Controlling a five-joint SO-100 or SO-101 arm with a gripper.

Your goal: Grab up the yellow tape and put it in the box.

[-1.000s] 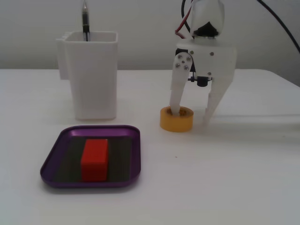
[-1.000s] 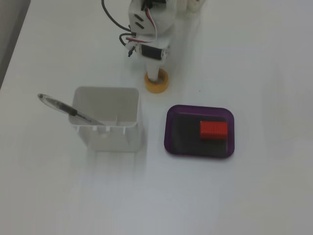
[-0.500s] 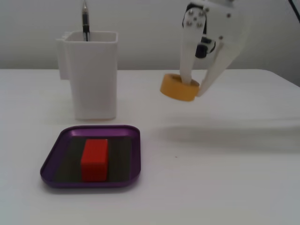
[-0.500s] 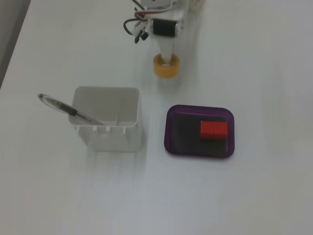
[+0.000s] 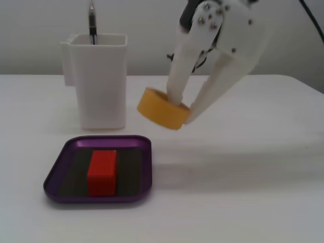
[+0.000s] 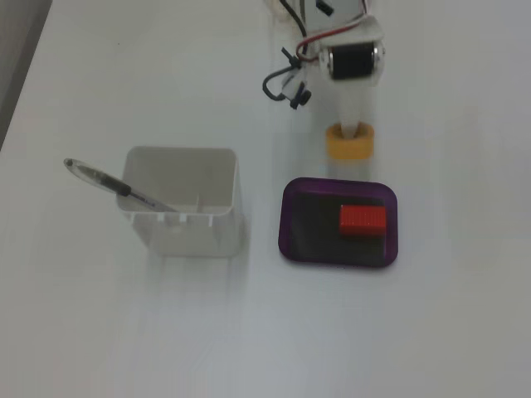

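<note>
The yellow tape (image 5: 161,108) is a squat yellow-orange ring, held tilted above the white table. My white gripper (image 5: 183,107) is shut on the yellow tape: one finger goes down into its hollow centre, the other presses the outer wall on the right. In a fixed view from above, the yellow tape (image 6: 349,145) sits just beyond the far rim of the box, under my gripper (image 6: 352,133). The box (image 5: 62,191) is a shallow purple tray at the lower left with a red block (image 5: 102,171) on its dark floor. It also shows from above (image 6: 289,222), with the red block (image 6: 362,220).
A tall white container (image 5: 98,83) with a pen (image 5: 91,23) stands behind the box; it also shows from above (image 6: 187,207). Black cables (image 6: 286,83) hang by the arm. The table's right edge shows at the far right.
</note>
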